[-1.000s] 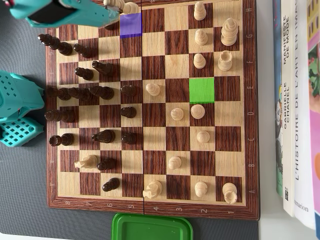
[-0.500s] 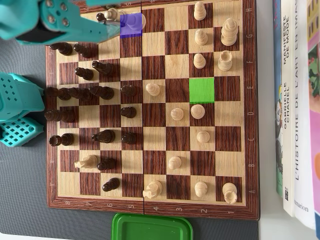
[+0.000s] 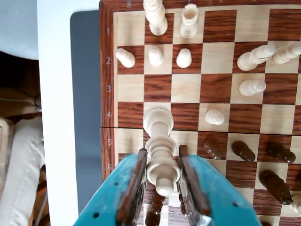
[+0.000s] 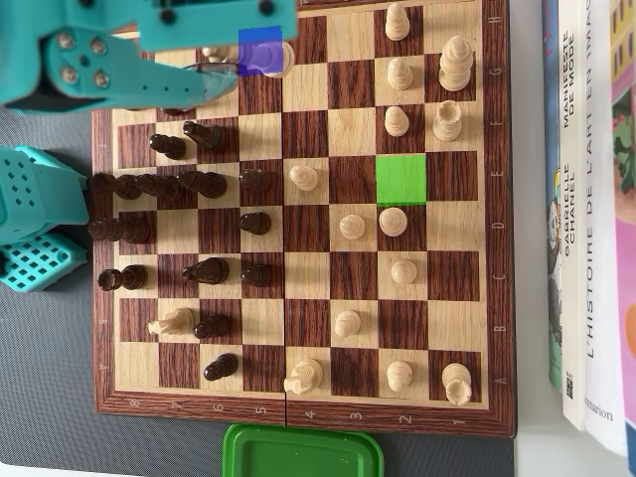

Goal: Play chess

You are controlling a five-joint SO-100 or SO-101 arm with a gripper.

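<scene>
Chessboard (image 4: 298, 417) fills the overhead view, dark pieces massed on its left half, light ones spread on the right; books (image 4: 586, 199) lie off the right edge, a green lid (image 4: 303, 452) just below the bottom edge; the teal arm (image 4: 109, 55) now reaches further right along the top rows than a second ago, when it sat over the top-left corner; a blue square (image 4: 260, 48) marks one cell near the top, a green square (image 4: 400, 179) marks a cell well apart, lower and to the right; the gripper (image 3: 162, 181) has come over the blue cell, and in the wrist view its jaws stand narrow, closed against a tall light piece (image 3: 160, 141) held between the pads; that piece shows in the overhead view only as a pale edge (image 4: 286, 58) beside the blue patch; it is off the board now; judgement: the grasp looks made, so the pick is nearly done and the carry toward the green cell is what remains; risk is clipping the light pawns (image 4: 397, 121) on the way.
</scene>
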